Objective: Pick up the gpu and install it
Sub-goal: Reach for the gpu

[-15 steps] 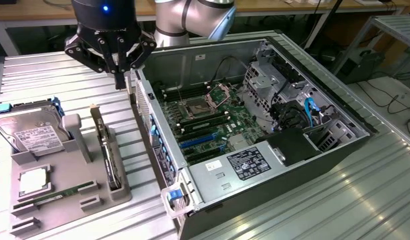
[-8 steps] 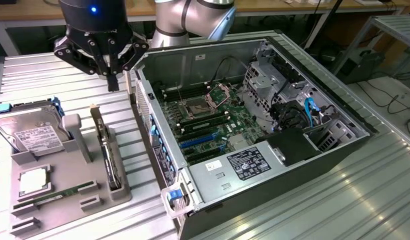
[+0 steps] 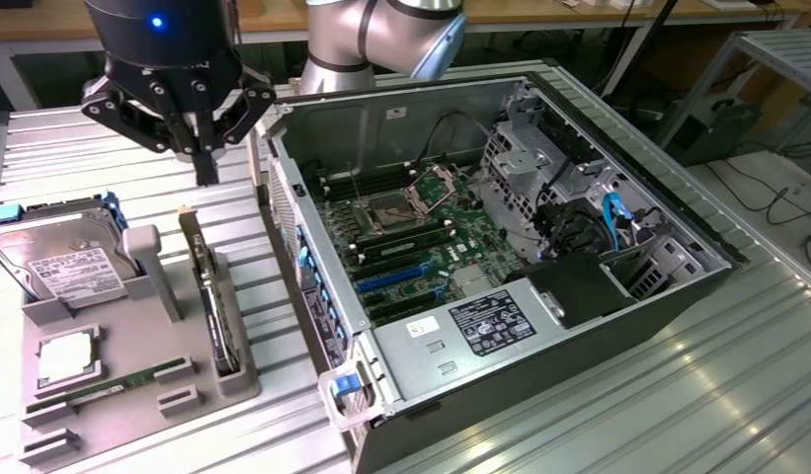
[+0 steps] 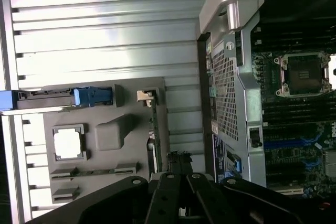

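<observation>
The gpu (image 3: 216, 301) (image 4: 153, 129) stands on its long edge in a slot of the grey tray (image 3: 155, 336) (image 4: 131, 150), along the tray side nearest the case (image 3: 378, 109) (image 4: 231, 93), with its silver bracket at the end that lies farther off in the exterior view. Nothing grips it. The gripper (image 3: 207, 180) (image 4: 178, 157) hangs above that bracket end, clear of the card, its fingers pressed together and empty. In the same tray, on the exterior view's left of the gpu, a hard drive (image 3: 62, 262) (image 4: 52, 97) with a white label leans in a blue carrier, a square chip (image 3: 65, 357) (image 4: 68, 144) lies flat in its pocket, and a narrow green memory stick (image 3: 116, 380) lies just beside the chip. The tray sits on a ribbed metal tabletop (image 3: 669, 395) (image 4: 105, 35), close against the case on the exterior view's right. The case lies on its side with the panel off, so the motherboard (image 3: 405, 237) (image 4: 299, 108) faces up – blue slots (image 3: 392, 276) (image 4: 289, 142) run across it below the bare processor socket (image 3: 378, 209) (image 4: 304, 72). The arm (image 3: 378, 39) rises behind the case.
</observation>
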`<state>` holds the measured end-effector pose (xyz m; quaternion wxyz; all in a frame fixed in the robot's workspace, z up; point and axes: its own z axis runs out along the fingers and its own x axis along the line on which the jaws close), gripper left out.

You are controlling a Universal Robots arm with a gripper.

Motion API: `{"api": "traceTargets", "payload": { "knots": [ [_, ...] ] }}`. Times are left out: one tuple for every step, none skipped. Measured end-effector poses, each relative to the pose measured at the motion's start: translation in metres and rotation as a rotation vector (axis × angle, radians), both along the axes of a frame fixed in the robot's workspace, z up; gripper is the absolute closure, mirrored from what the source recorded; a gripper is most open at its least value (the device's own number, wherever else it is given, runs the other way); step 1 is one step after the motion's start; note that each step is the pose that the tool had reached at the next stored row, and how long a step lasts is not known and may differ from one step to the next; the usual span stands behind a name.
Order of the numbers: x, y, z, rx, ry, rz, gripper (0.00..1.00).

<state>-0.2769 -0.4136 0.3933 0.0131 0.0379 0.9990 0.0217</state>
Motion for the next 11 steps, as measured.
{"api": "traceTargets", "payload": {
  "knots": [
    [-0.002, -0.0003, 0.0001, -0.0001, 0.0001, 0.0, 0.89],
    [-0.005, -0.0008, 0.0001, -0.0001, 0.0001, 0.0, 0.89],
    [-0.007, -0.0012, 0.0, -0.0001, 0.0001, 0.0, 0.89],
    [-0.01, -0.0018, 0.0001, -0.0001, 0.0001, 0.0, 0.89],
    [-0.014, -0.0028, 0.0, -0.0001, 0.0001, 0.0, 0.89],
    [-0.016, -0.0036, 0.0, 0.0, 0.0001, 0.0, 0.89],
    [-0.019, -0.0043, 0.0001, -0.0001, 0.0001, 0.0, 0.89],
    [-0.02, -0.0048, 0.0001, -0.0001, 0.0001, 0.0, 0.89],
    [-0.023, -0.0051, 0.0001, -0.0001, 0.0001, 0.0, 0.89],
    [-0.024, -0.0053, 0.0001, -0.0001, 0.0001, 0.0, 0.89],
    [-0.027, -0.0055, 0.0001, -0.0001, 0.0001, 0.0, 0.89]
  ]
}}
